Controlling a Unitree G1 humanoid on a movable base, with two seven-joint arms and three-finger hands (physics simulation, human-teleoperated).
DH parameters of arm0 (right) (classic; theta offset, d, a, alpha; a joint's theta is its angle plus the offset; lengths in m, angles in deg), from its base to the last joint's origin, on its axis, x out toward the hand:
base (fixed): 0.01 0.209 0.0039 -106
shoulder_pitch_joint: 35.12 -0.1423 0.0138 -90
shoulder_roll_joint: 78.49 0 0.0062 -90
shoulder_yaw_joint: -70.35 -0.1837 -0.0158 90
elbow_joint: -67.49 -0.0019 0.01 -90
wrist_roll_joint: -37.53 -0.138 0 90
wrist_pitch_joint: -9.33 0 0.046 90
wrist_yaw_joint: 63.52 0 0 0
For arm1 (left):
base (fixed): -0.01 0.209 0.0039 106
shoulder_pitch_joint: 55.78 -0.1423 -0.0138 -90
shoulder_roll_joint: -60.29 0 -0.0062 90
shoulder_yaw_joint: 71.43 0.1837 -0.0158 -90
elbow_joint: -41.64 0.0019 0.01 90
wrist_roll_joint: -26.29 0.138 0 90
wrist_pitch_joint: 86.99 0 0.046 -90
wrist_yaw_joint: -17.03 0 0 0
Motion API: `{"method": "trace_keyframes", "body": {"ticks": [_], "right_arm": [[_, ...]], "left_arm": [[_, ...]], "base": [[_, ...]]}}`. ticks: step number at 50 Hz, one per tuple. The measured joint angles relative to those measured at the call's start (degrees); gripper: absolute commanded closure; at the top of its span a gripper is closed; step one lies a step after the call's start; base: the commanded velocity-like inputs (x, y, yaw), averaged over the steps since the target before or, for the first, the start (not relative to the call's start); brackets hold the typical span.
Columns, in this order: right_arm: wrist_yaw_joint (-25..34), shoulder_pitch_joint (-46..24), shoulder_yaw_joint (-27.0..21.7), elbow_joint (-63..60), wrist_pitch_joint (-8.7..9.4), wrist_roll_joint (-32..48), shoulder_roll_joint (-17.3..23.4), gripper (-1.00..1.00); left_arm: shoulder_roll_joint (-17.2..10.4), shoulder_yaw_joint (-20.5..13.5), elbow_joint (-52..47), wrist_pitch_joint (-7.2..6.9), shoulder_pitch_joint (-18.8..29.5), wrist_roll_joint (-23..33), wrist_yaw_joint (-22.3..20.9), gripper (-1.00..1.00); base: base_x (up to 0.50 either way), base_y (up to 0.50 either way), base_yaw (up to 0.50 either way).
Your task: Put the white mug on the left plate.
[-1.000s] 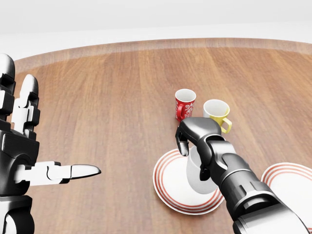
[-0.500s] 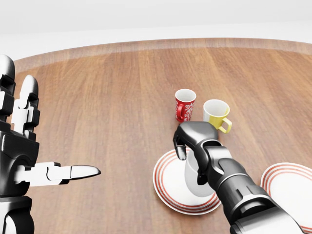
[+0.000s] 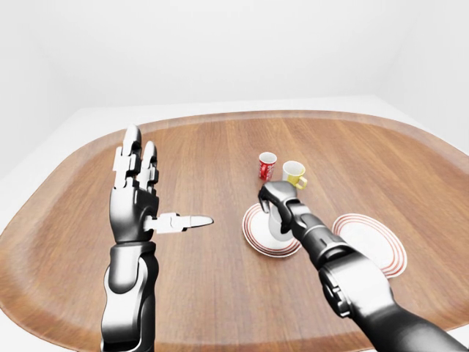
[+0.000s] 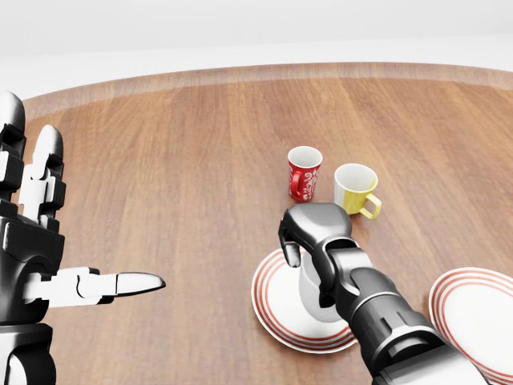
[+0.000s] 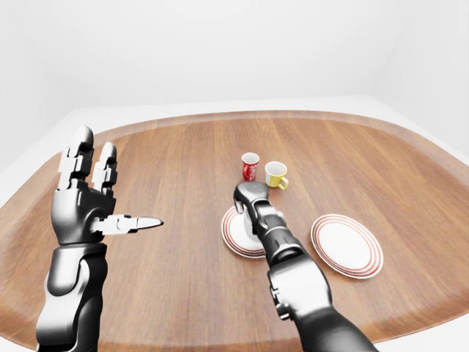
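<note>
The white mug (image 4: 311, 290) is mostly hidden by my right hand (image 4: 309, 241), whose fingers close round it from above. It stands over the left plate (image 4: 276, 313), a white plate with red rings; whether it touches the plate I cannot tell. My left hand (image 4: 48, 249) is open and empty at the left of the head view, fingers up and thumb pointing right.
A red patterned mug (image 4: 304, 172) and a yellow mug (image 4: 355, 189) stand just above the left plate in the head view. A second red-ringed plate (image 4: 477, 309) lies at the right. All rest on a rounded wooden table (image 3: 205, 154).
My right hand with the white mug has shifted a little left and down over the left plate. The left hand has not moved.
</note>
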Motion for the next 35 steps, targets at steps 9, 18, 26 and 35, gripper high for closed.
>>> {"method": "trace_keyframes", "body": {"ticks": [9, 18, 26, 35], "right_arm": [[-1.2, 0.6, 0.1, 0.2, 0.00, 0.7, -0.3, 1.00], [-2.2, 1.3, 0.1, 0.5, 0.00, 1.3, -0.6, 1.00], [-2.8, 1.6, 0.2, 0.6, 0.00, 1.7, -0.6, 1.00], [-3.0, 1.7, 0.1, 0.7, 0.00, 2.0, -0.7, 1.00]], "left_arm": [[0.0, 0.0, 0.0, 0.00, 0.0, 0.0, 0.0, -0.96], [0.0, -0.1, 0.0, 0.00, -0.1, 0.0, 0.0, -0.96], [0.0, -0.1, 0.0, 0.00, -0.2, 0.0, -0.1, -0.96], [0.0, -0.2, 0.0, 0.00, -0.2, 0.0, -0.1, -0.96]], "base": [[0.00, 0.00, 0.00], [0.00, 0.00, 0.00], [0.00, 0.00, 0.00], [0.00, 0.00, 0.00]]}}
